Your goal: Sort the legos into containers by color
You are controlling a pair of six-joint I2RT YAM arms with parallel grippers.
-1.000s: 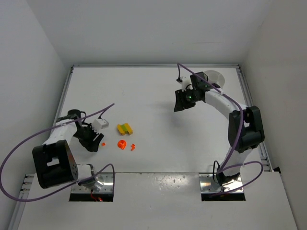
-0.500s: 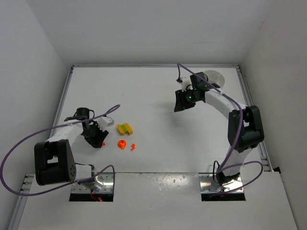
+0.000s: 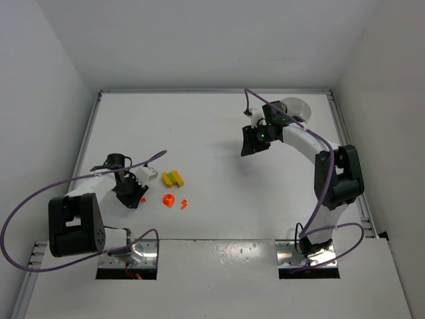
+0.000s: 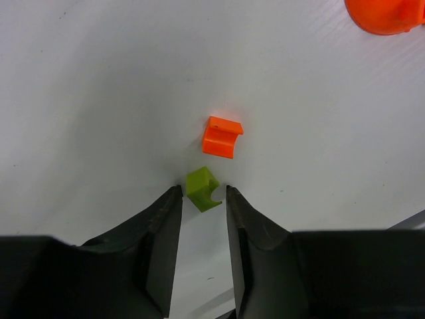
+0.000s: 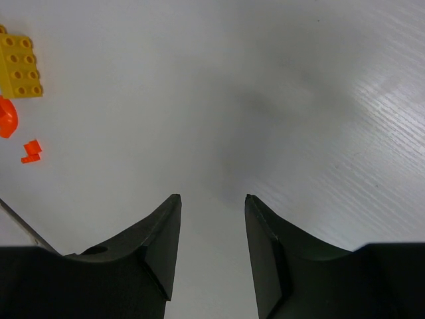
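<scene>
The left gripper (image 4: 203, 198) is seen narrowly parted at the lower middle of its wrist view; a green lego bit (image 4: 202, 189) lies at its mouth, unclamped; an orange clip (image 4: 222, 137) lies just above, with bare table (image 4: 99, 80) all around. The right gripper (image 5: 211, 199) is parted on nothing. The white dish (image 3: 299, 106) sits upper right in the top view, near the far edge.

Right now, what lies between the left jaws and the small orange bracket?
One small green piece. It sits at the tips of the open left jaws, not gripped, with the orange bracket just beyond it. The left wrist view shows this.
</scene>
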